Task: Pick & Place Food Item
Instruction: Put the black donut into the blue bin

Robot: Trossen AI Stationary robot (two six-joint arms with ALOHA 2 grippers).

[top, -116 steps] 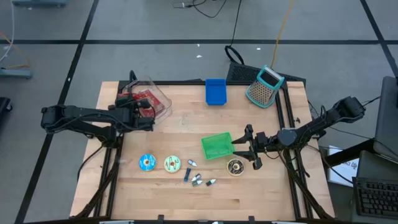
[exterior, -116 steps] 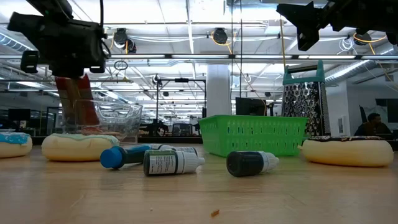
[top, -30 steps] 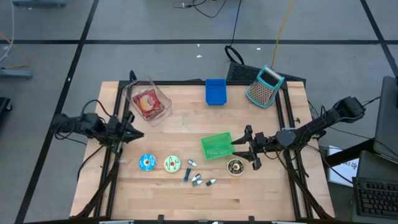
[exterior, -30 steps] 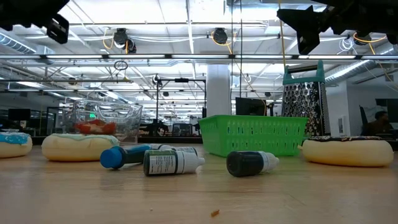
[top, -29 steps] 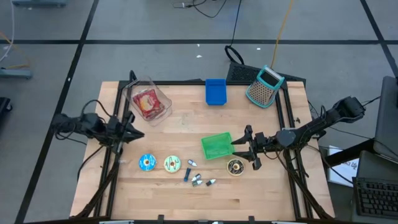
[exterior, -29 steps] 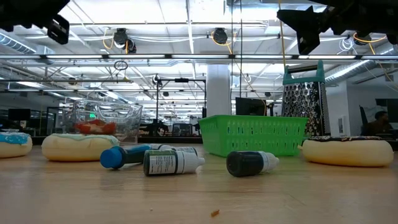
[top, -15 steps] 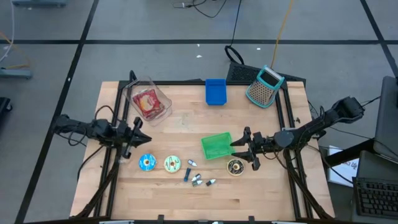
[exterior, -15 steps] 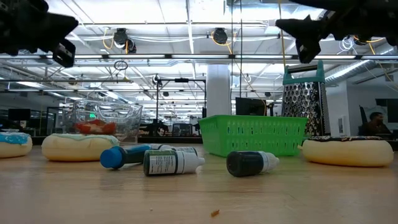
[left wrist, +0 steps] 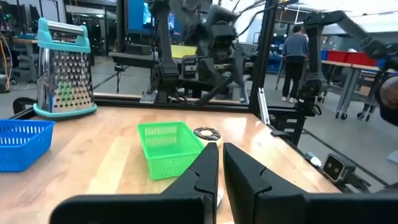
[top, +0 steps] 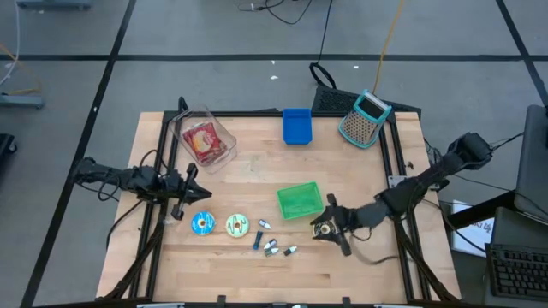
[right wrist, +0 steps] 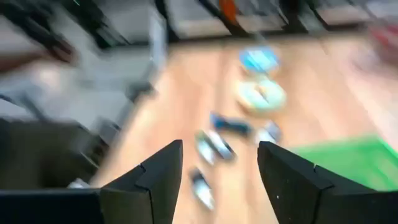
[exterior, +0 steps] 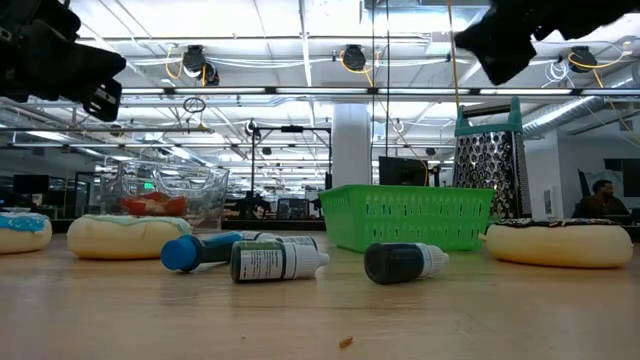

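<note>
**Reaching for the chocolate donut beside an empty basket**

Watching the right gripper, we see its fingers spread apart and holding nothing, well above the chocolate-topped donut in the lower right of the high view, just below the green basket. We take that donut as the food item to be picked.

What worries us most is the fit. The donut is broad, and jaws this far apart may only just span it; if they come down off centre, one finger could land on the icing and shove the donut across the table instead of straddling it. The basket sits just beside the donut, so a finger on that side could catch its rim and drag it along. The small bottles lie to the left, near enough that a pushed donut might roll into them. The right wrist view is smeared with motion, so we judge the arm is travelling fast for a fine approach.

The left gripper waits at centre left with its fingers together and empty, above the blue donut.

Against the frame a second ago, the right gripper has dropped from beside the basket's right edge to a place above the donut. The left arm has swung its gripper toward the front edge of the table. The clear container of red food at upper left stays put.
</note>
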